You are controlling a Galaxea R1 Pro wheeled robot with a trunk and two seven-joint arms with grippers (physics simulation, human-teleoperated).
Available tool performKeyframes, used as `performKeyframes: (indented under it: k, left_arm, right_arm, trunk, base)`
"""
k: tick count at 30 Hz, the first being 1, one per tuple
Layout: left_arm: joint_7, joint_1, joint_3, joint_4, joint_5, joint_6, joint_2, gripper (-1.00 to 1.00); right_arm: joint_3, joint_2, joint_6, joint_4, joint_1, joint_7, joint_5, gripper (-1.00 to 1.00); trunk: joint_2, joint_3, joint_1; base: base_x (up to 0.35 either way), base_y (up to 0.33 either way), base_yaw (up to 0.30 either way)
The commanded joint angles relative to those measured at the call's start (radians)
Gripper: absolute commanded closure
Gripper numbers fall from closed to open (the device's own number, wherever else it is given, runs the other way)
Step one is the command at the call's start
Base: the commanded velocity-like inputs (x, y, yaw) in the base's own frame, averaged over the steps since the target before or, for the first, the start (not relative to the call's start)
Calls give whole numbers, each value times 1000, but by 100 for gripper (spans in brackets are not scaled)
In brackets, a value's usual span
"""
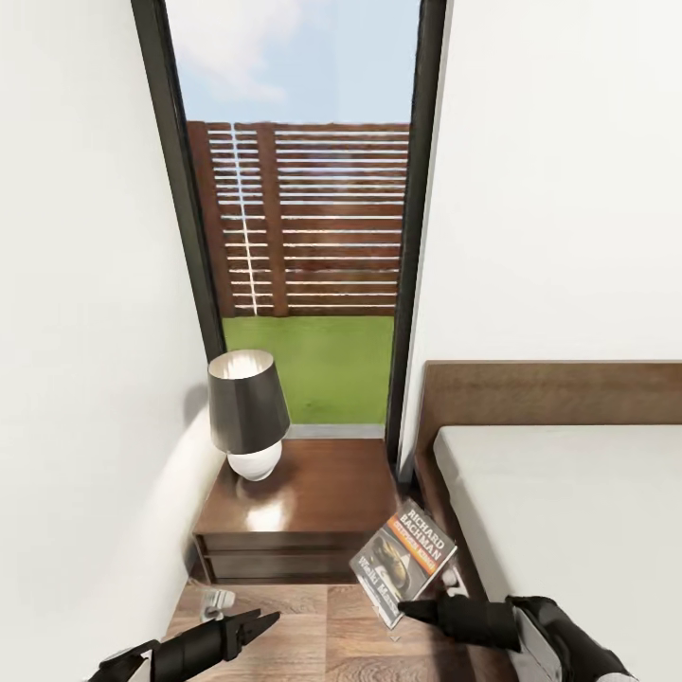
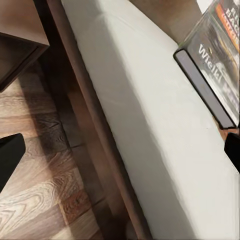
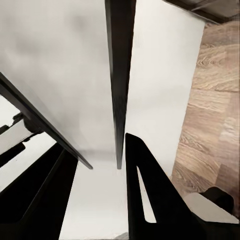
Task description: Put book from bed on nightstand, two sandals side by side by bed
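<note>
Nearest, low in the head view: left claw (image 1: 248, 629) hangs over the wood floor (image 1: 313, 644), its dark fingers spread a moderate way apart, holding nothing. Right claw (image 1: 414, 611) reaches in from the bed side, its tip touching the lower edge of the book (image 1: 402, 561). The book hangs tilted in mid-air, so I judge the right claw clamps it, though the pinch itself is hard to make out. The right wrist view shows two dark fingers with a thin dark edge-on slab running away between them, probably the book. Book sits over the gap between the bed (image 1: 568, 511) and the nightstand (image 1: 303, 502), cover with white lettering facing up, long axis slanting from the claw up toward the headboard corner. In the left wrist view the book (image 2: 212, 65) shows beyond the mattress edge. The nightstand lies ahead and to the left of the book, just beside it; its tabletop is bare on the near right part, while a dark-shaded lamp (image 1: 248, 412) takes the far left. Right arm is the one placed for the set-down. Beyond, a tall window (image 1: 298, 218) shows fence and grass.
</note>
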Motion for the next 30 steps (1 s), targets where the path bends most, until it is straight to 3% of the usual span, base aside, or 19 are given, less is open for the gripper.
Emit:
performKeyframes:
  k: [1, 5, 9, 12, 15, 16, 18, 20, 21, 24, 27, 30]
  left_arm:
    - [0, -1, -5, 0, 10, 11, -3, -100]
    - [1, -1, -5, 0, 10, 9, -9, -100]
    - [4, -1, -5, 1, 9, 9, -18, -100]
    - [3, -1, -5, 1, 9, 9, -21, -100]
    - [3, -1, -5, 1, 9, 9, -22, -100]
    - [3, -1, -5, 1, 8, 9, -22, -100]
    - [3, -1, -5, 1, 8, 9, -22, -100]
    - [3, -1, -6, 1, 8, 9, -22, -100]
    - [3, -1, -6, 1, 8, 9, -23, -100]
    - [3, -1, -5, 1, 8, 9, -23, -100]
    - [3, -1, -6, 1, 8, 9, -24, -100]
    - [3, -1, -6, 1, 8, 9, -23, -100]
  right_arm:
    - [7, -1, 19, -41, 0, -3, -1, 100]
    - [6, 1, 138, -138, -2, -27, -4, 100]
    - [1, 2, 184, -186, -4, -37, -8, 100]
    - [-11, 5, 193, -193, -6, -43, -38, 100]
    - [-18, 13, 196, -195, -7, -99, -100, 100]
    - [-19, 16, 196, -196, -8, -138, -133, 100]
    - [-21, 18, 197, -195, -50, -245, -259, 100]
    - [-22, 19, 198, -188, -101, -325, -398, 100]
    - [-22, 19, 198, -186, -124, -389, -502, 100]
    - [-22, 20, 198, -189, -142, -516, -675, 100]
    - [-22, 20, 198, -196, -146, -633, -773, 100]
    - [-22, 20, 197, -198, -147, -702, -803, 100]
  trunk:
    - [-1, -1, 0]
    - [-1, -1, 0]
    - [-1, -1, 0]
    - [-1, -1, 0]
    - [-1, -1, 0]
    - [-1, -1, 0]
    - [-1, -1, 0]
    - [-1, -1, 0]
    - [-1, -1, 0]
    - [-1, -1, 0]
    - [-1, -1, 0]
    - [-1, -1, 0]
  base:
    - [0, 0, 0]
    - [0, 0, 0]
    - [0, 0, 0]
    - [0, 0, 0]
    - [0, 0, 0]
    - [0, 0, 0]
    - [0, 0, 0]
    - [0, 0, 0]
    - [0, 0, 0]
    - [0, 0, 0]
    - [0, 0, 0]
    - [0, 0, 0]
